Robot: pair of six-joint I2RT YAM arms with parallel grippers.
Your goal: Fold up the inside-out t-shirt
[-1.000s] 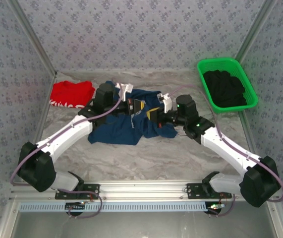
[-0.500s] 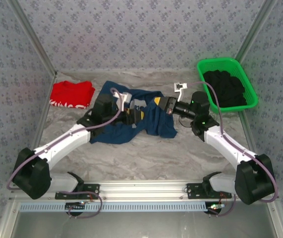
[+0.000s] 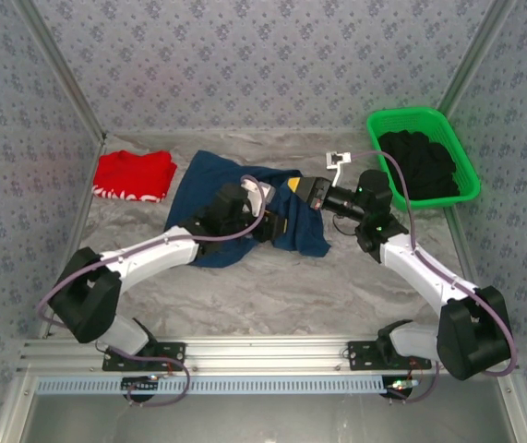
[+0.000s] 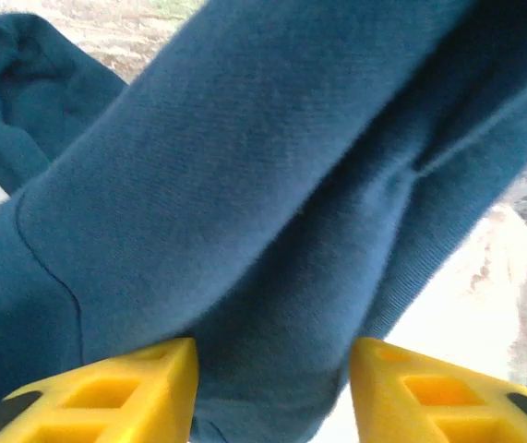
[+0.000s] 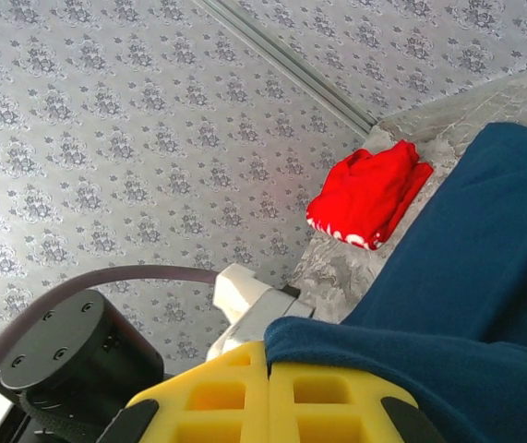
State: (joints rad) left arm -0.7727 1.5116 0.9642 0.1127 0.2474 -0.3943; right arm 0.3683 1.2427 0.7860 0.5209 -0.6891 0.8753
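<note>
Right tool (image 3: 294, 187) is pinching a hem of the inside-out t-shirt (image 3: 209, 189), jaws pressed together on the cloth. It is lifting that edge clear of the counter (image 3: 272, 286), likely so the cloth hangs taut enough to be regripped.

Left tool (image 3: 280, 226) is reaching in from below and to the side. Its yellow fingers (image 4: 148, 392) are standing partly apart and straddling a thick fold of the hanging cloth. Whether they are actually squeezing it cannot be told from the wrist view.

The shirt is lying mid-counter between the two arms, bunched and creased rather than spread. It is dark navy and has a pale printed patch, with seams and a ribbed hem showing close up. No tag is showing at this angle. Judgement: nothing like a tidy fold is forming yet.

Red garment (image 3: 134, 173) is sitting at the far left, apart from the shirt. Green basket (image 3: 378, 125) is holding black clothing (image 3: 420, 161) at the far right (neither is in play).
</note>
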